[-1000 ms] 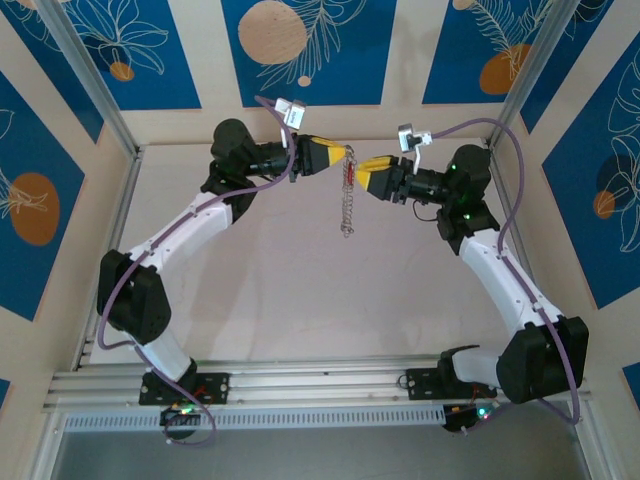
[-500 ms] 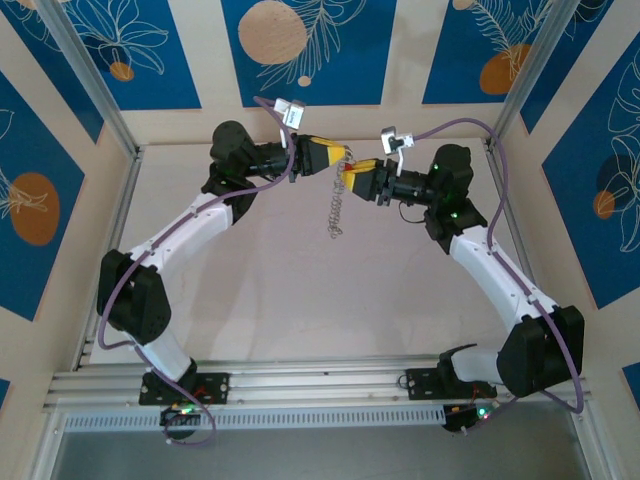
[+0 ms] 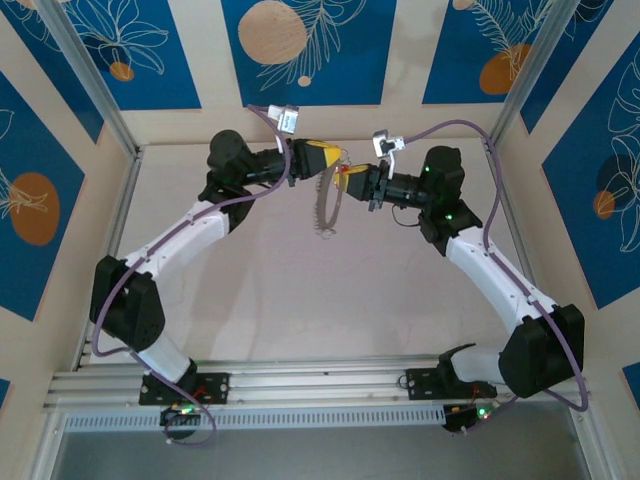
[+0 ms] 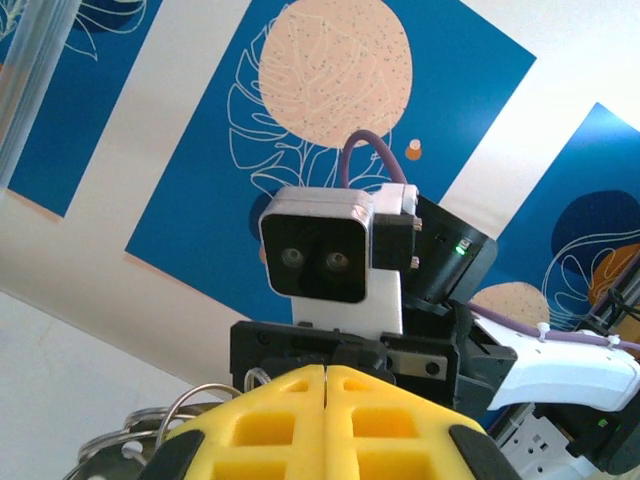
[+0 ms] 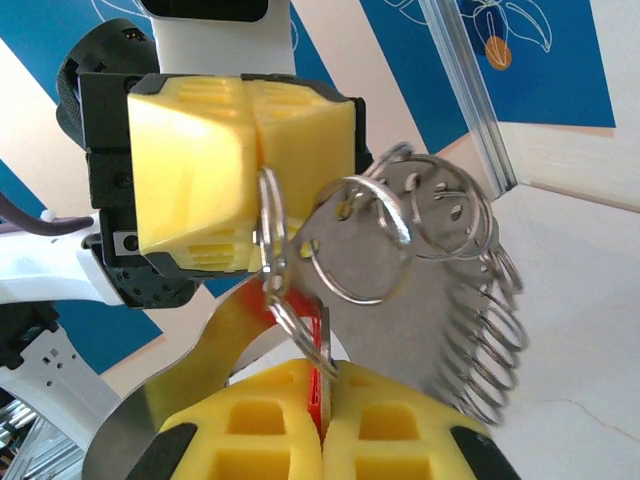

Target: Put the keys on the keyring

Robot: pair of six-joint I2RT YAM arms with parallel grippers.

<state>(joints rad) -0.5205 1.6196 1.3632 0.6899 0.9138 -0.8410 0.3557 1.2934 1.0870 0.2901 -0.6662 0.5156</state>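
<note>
Glossy, polished metal keyring (image 5: pixel 268 225) against the matt yellow plastic left end effector (image 5: pixel 252 190).

The keyring (image 5: pixel 270 235) – a thin silver hoop – stands upright in mid-air, seen nearly edge-on, with a string of smaller rings (image 5: pixel 487 330) dangling beside it. The key (image 5: pixel 322 372), a small red piece, sits just below.

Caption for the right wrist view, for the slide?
Right gripper shut on the red key, facing the left gripper pinching the keyring with its chain of rings.
</note>
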